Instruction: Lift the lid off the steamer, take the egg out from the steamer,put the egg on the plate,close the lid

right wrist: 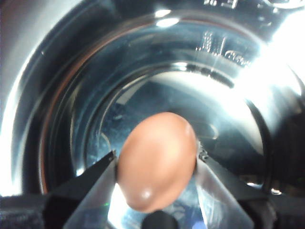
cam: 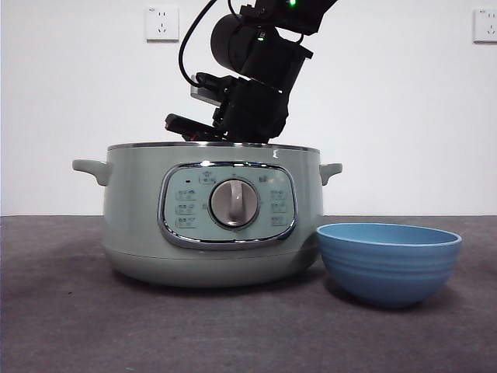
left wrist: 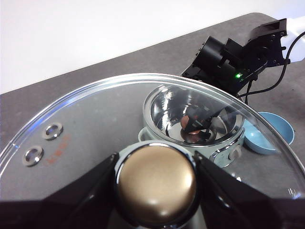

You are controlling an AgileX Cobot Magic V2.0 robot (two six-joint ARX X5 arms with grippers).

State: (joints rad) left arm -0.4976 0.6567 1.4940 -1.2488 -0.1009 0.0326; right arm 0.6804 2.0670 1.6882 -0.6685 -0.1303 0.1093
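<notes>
The pale green steamer (cam: 213, 225) stands open on the table, its shiny inner pot seen from above in the left wrist view (left wrist: 193, 119). My right gripper (right wrist: 156, 167) reaches down into the pot (right wrist: 143, 71) and is shut on a brown egg (right wrist: 156, 161); the egg shows in the left wrist view (left wrist: 193, 125) inside the pot. In the front view the right arm (cam: 252, 93) dips behind the steamer's rim. My left gripper (left wrist: 156, 179) is shut on the knob (left wrist: 156, 183) of the clear glass lid (left wrist: 86, 129), held up beside the steamer. The blue plate (cam: 388, 260) stands right of the steamer.
The plate also shows in the left wrist view (left wrist: 271, 133), just beyond the steamer. The dark grey table (cam: 70, 311) ends at a white wall with two sockets (cam: 161, 23).
</notes>
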